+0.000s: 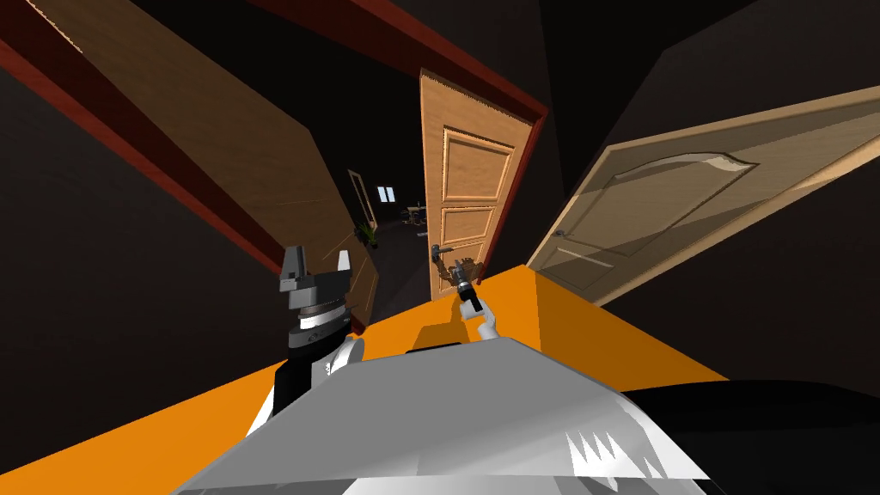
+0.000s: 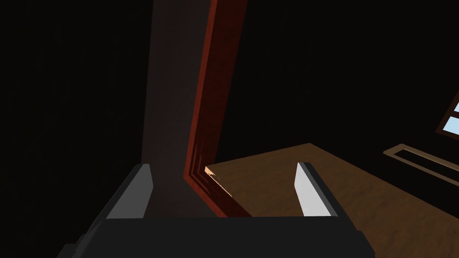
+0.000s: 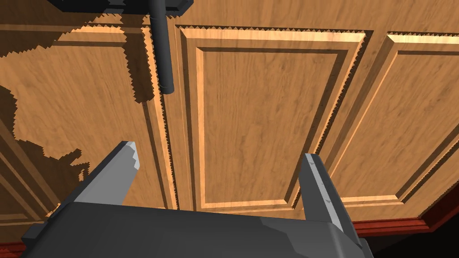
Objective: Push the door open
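A panelled light wood door stands ajar straight ahead in a dark red frame, with a dark lever handle at its left edge. My right gripper reaches out to the door's face just below and right of that handle. In the right wrist view the gripper is open, close to the door's panels, with the handle beyond its left finger and nothing between the fingers. My left gripper is held up on the left, open and empty, near the red frame.
A brown door runs along the left and a beige door leans on the right. The floor is orange. Through the gap I see a dim room with a plant and a small window.
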